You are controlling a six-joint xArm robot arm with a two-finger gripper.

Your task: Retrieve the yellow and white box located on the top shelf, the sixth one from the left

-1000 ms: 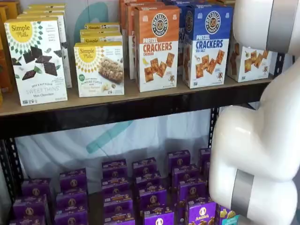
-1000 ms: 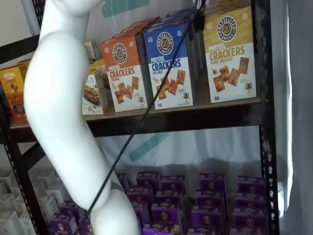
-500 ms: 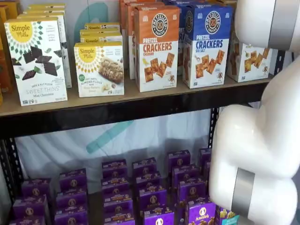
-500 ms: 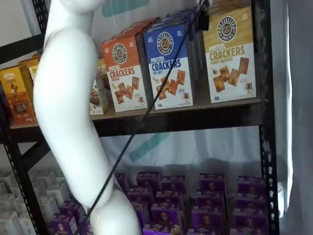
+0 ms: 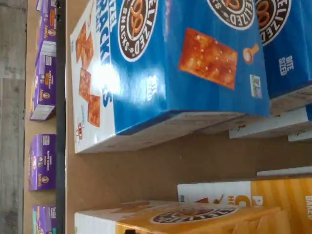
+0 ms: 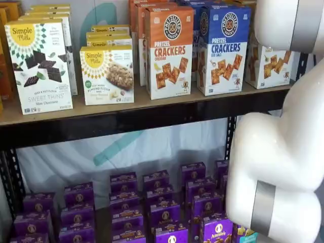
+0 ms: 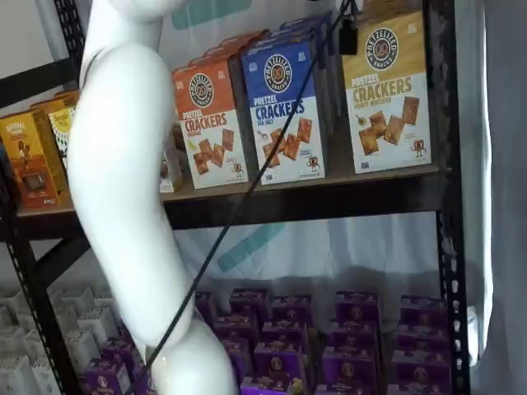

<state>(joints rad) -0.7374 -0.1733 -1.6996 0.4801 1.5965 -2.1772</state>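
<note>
Claw: only a small black part of the claw shows, hanging from the top edge of a shelf view beside a black cable; its fingers stand apart and nothing is in them.
Claw position: above and in front of the gap between the blue-topped crackers box and the yellow and white box, touching neither.
Wrist view: looks down on the blue-topped box and on the mustard top of the yellow and white box, with bare board of the top shelf between them.
Step in hand: approach, I judge; no grasp is made yet.
Next move: shift the claw sideways until it is over the yellow box, then close on its two narrow sides without knocking the blue neighbour.
Target place: at the right-hand end of the top shelf, at the front edge, just beside the black upright, with the same boxes lined behind it.
Target look: tall cardboard, upright, mustard upper half with a dark round logo, white lower half picturing square brown crackers.
Risk: the upright leaves little room on that side.
</note>
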